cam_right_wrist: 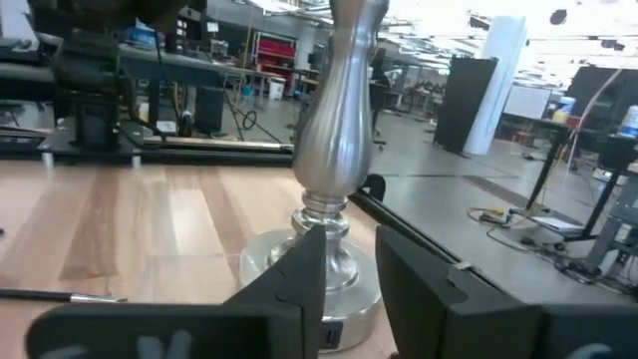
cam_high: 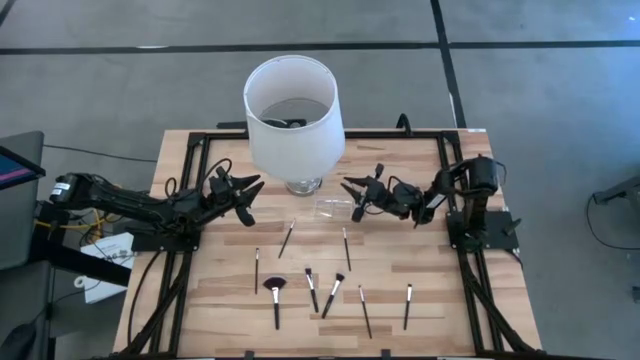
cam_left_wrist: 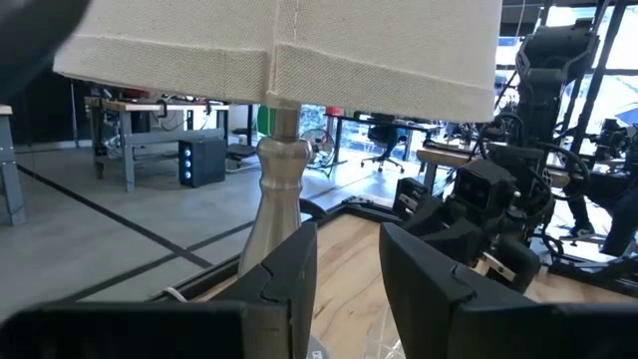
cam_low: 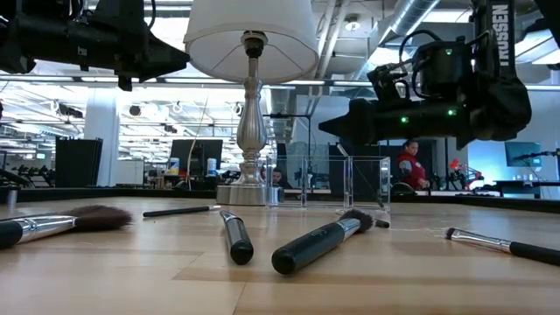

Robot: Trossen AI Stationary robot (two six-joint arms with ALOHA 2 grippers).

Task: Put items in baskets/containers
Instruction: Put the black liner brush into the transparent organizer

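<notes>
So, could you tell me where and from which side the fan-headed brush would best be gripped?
Probably mid-handle, from straight above. The fan brush lies flat on the table, its thin black handle running toward the near edge and its wide head pointing at the lamp. Fingers closing across the handle should avoid the bristles, and there is clear wood on both sides. The left gripper is the nearer one.

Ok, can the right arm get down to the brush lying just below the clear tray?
Probably yes. The right gripper hovers above the table beside the clear tray, and the brush lies alone on bare wood nearby, with nothing over it; the lamp stands farther back.
</notes>
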